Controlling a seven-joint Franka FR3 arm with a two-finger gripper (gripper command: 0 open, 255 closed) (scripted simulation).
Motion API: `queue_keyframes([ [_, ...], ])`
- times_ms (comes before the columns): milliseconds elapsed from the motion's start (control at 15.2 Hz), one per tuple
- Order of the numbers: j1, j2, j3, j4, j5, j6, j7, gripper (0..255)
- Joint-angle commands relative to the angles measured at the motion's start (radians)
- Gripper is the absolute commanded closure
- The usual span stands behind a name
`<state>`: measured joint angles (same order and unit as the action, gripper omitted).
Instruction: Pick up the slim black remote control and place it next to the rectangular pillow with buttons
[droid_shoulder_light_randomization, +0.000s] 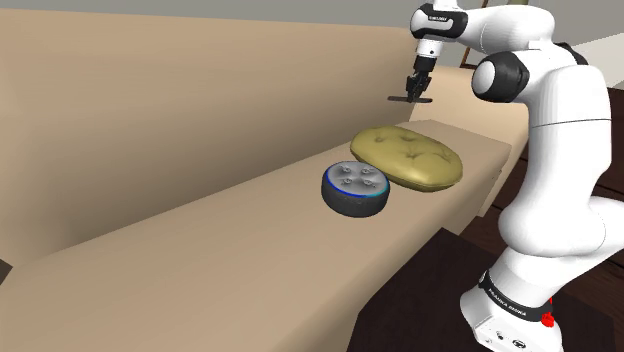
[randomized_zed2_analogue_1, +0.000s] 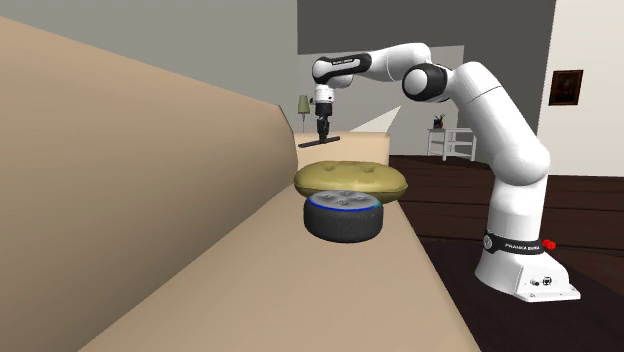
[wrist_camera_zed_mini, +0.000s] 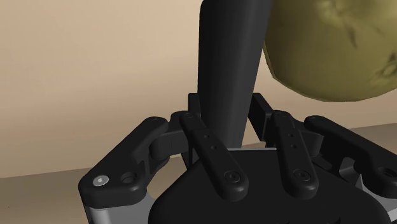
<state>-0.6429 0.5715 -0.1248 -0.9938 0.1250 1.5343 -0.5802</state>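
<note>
My gripper (droid_shoulder_light_randomization: 412, 92) is clamped on the slim black remote control (droid_shoulder_light_randomization: 408, 100). Through the wrist camera I see the two fingers (wrist_camera_zed_mini: 259, 108) pressed against the sides of the remote (wrist_camera_zed_mini: 229, 63), which runs straight out from between them. The gripper points down, and the remote hangs level in the air, clear of every surface.

In the shoulder view the remote sits above the pillow (droid_shoulder_light_randomization: 410, 158), close to the sofa backrest (droid_shoulder_light_randomization: 150, 120). The second exterior view also has the remote (randomized_zed2_analogue_1: 320, 141) hanging under the gripper (randomized_zed2_analogue_1: 322, 132), higher than the pillow (randomized_zed2_analogue_1: 350, 178). From the wrist I see the pillow (wrist_camera_zed_mini: 337, 51) off to one side of the remote, with plain beige upholstery behind the remote itself.

The pillow is olive-yellow, rounded at the corners and dimpled with button tufts, and it lies flat on the sofa seat (droid_shoulder_light_randomization: 200, 260). A dark, round smart speaker (droid_shoulder_light_randomization: 355, 188) with a blue ring around its top sits just beside the pillow, on the side nearer the second exterior camera. I cannot tell whether the two touch.

The white arm (droid_shoulder_light_randomization: 540, 110) reaches over the end of the sofa from its base on the dark wooden floor (randomized_zed2_analogue_1: 590, 240).
</note>
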Motion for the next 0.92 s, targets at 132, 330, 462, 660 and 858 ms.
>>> queue_keyframes([
  [132, 0.004, -0.019, -0.001, -0.084, -0.001, 0.065, -0.007, 255],
  [330, 0.008, -0.029, -0.001, -0.141, -0.002, 0.112, -0.010, 255],
  [462, 0.009, -0.034, -0.001, -0.176, -0.002, 0.142, -0.012, 255],
  [660, 0.012, -0.038, -0.001, -0.223, -0.002, 0.185, -0.015, 255],
  [858, 0.014, -0.039, -0.001, -0.264, -0.001, 0.225, -0.018, 255],
])
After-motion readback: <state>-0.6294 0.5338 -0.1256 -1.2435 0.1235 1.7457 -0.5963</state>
